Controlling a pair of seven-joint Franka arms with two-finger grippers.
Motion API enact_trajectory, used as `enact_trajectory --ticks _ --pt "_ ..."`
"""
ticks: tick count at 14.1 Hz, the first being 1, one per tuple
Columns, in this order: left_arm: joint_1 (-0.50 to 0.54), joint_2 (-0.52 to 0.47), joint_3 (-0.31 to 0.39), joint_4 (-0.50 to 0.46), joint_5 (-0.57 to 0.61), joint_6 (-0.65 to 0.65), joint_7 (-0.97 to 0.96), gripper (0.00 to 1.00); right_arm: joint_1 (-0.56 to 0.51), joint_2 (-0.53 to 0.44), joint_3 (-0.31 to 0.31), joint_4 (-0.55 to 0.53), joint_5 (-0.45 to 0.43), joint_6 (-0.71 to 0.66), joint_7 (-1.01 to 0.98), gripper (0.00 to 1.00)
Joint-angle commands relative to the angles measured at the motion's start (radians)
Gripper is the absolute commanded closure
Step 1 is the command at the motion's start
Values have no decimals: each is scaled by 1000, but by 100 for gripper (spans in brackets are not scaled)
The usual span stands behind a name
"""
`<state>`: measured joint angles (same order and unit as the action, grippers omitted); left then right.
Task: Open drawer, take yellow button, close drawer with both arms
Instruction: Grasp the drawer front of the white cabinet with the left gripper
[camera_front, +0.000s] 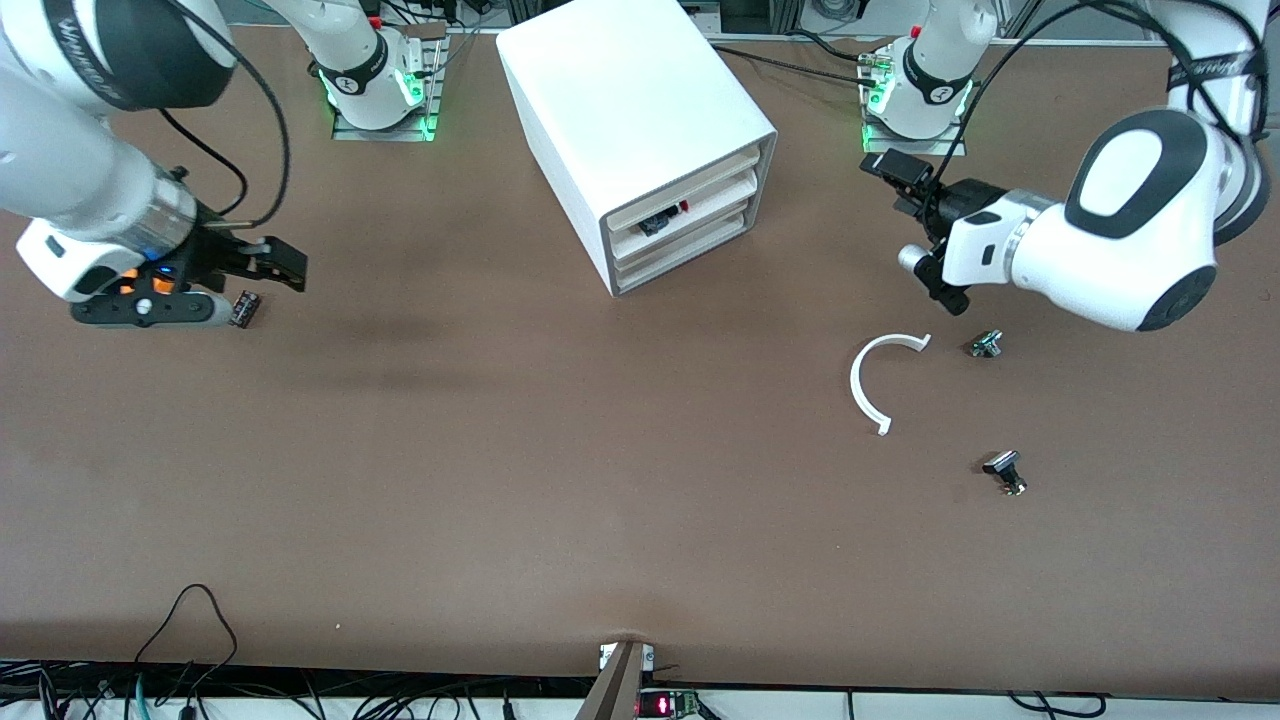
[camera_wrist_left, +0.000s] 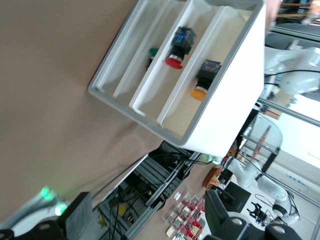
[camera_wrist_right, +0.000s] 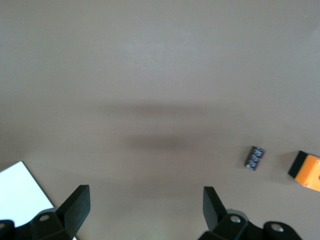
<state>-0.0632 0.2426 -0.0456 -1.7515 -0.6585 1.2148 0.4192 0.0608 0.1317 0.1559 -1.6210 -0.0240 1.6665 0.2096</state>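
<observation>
Left tool (camera_front: 925, 225) spread wide, level, facing the white cabinet (camera_front: 640, 120), right tool (camera_front: 275, 262) wide over the table (camera_front: 560, 480)

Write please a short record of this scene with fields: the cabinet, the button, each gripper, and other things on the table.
cabinet: white drawer cabinet, open compartments
button: yellow-orange cap, lying in a drawer compartment, beside a red-capped one
left gripper: open, empty, beside the cabinet at the left arm's end
right gripper: open, empty, over the table near a small dark part
other things: white curved piece, two small parts
</observation>
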Motion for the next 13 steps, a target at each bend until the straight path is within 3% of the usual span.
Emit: enact_trajectory --ticks 1,5,8,10,13 --pt "23 -32 0 -152 -102 124 229 3 48 54 -2 76 4 -8 101 0" --pt "8 -42 -3 -319 -282 285 423 8 111 75 -2 92 3 -8 203 0" --pt "16 -49 -92 -422 -378 392 453 20 160 95 -2 124 3 -8 286 0" --pt "14 -46 -135 -493 -515 429 490 23 174 117 -2 153 4 -8 323 0" --pt "16 -55 -201 -511 -518 440 498 37 203 129 -2 168 4 -8 384 0"
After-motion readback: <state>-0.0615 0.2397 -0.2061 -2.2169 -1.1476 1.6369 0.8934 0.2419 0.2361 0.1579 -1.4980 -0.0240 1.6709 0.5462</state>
